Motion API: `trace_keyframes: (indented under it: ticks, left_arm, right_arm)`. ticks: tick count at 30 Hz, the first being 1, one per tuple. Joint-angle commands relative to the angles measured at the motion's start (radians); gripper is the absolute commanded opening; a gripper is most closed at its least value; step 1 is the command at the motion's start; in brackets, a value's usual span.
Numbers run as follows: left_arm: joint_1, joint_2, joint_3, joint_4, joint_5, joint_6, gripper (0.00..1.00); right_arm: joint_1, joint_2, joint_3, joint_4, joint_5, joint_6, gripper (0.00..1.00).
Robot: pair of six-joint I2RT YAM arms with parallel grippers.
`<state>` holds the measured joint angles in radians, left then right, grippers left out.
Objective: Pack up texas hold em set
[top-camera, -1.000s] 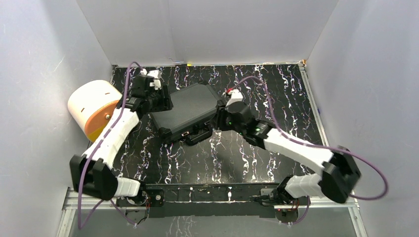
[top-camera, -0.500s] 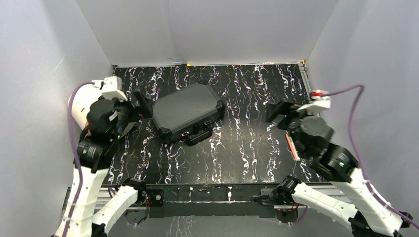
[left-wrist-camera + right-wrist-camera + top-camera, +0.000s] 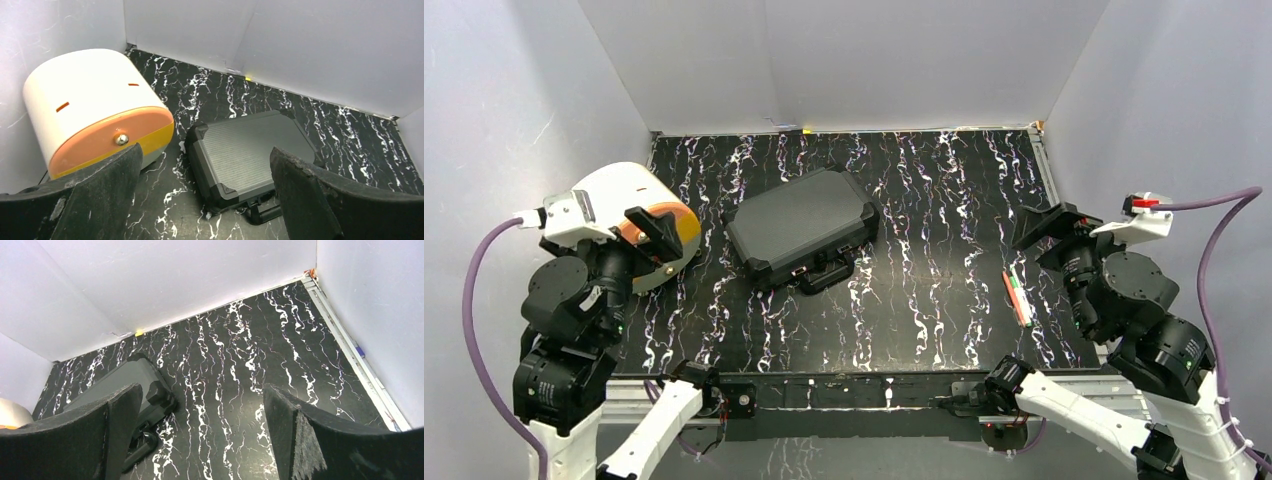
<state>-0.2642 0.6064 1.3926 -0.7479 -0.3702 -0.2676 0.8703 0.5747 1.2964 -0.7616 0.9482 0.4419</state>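
A black marbled table [image 3: 924, 310] with white veins sits inside plain white walls. Just left of centre in the overhead view, a black hard case [image 3: 802, 228] lies flat on the table with its lid closed. It is turned at an angle, and its handle [image 3: 829, 276] and latches face the bottom of the frame.

At the left edge, a big white-and-orange cylinder [image 3: 629, 215] lies on its side, near the case but not touching it. On the right, two thin pens, one orange and one green-and-white, lie on the table, well apart from the case.

The left gripper [image 3: 206, 152] hangs in the air at the left of the frame, its jaws spread wide and holding nothing. The right gripper [image 3: 202, 390] hangs at the right of the frame, also wide apart and holding nothing. Neither touches the case.
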Motion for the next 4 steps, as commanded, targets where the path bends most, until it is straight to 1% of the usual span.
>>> trace_keyframes:
  ticks: [1,4]
  left_arm:
    - [-0.002,-0.001,0.017,-0.038,-0.037,0.033,0.98]
    - [-0.003,-0.003,0.009,-0.033,-0.037,0.037,0.98]
  right_arm:
    - [0.001,0.003,0.026,0.019,0.028,-0.014,0.98]
    - [0.001,0.012,0.018,0.031,0.023,-0.014,0.98]
